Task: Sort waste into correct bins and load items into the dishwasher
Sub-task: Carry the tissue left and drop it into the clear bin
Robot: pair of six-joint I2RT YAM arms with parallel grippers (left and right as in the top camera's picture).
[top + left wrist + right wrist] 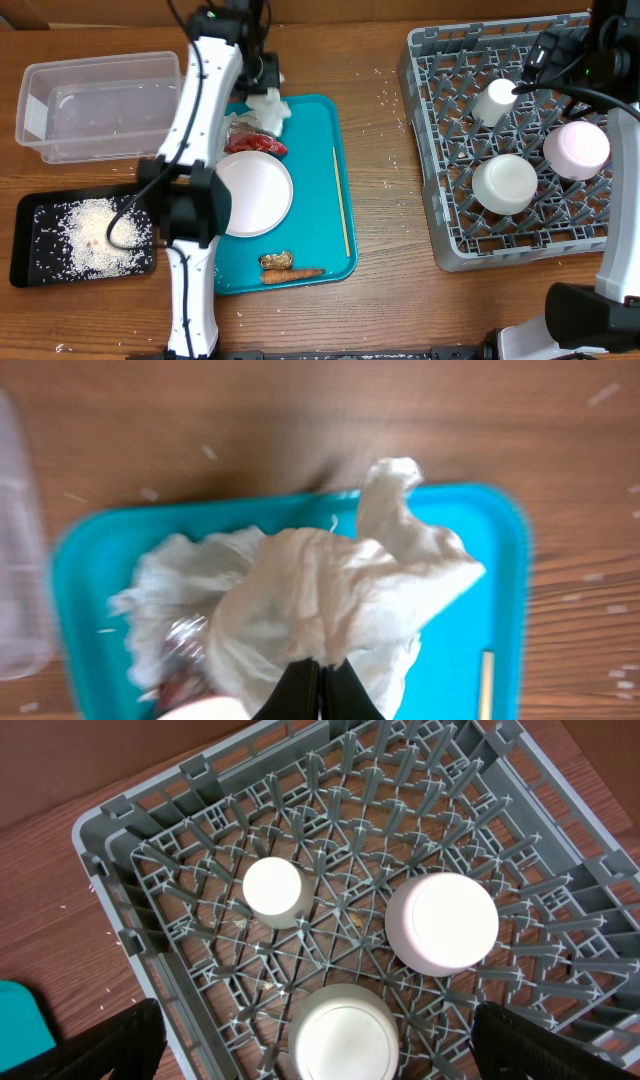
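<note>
Presently tissue [320, 590] is being clenched by the left gripper [320, 680] at the tray [90, 550] edge; the right gripper [315, 1025] is being held spread over the rack [110, 830].

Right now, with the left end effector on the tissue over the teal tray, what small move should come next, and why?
Probably a short move left, to over the clear bin. The left end effector looks shut on the crumpled tissue, whose folds hang over the teal tray. It is already lifted free, so it can be carried toward the clear bin.
</note>
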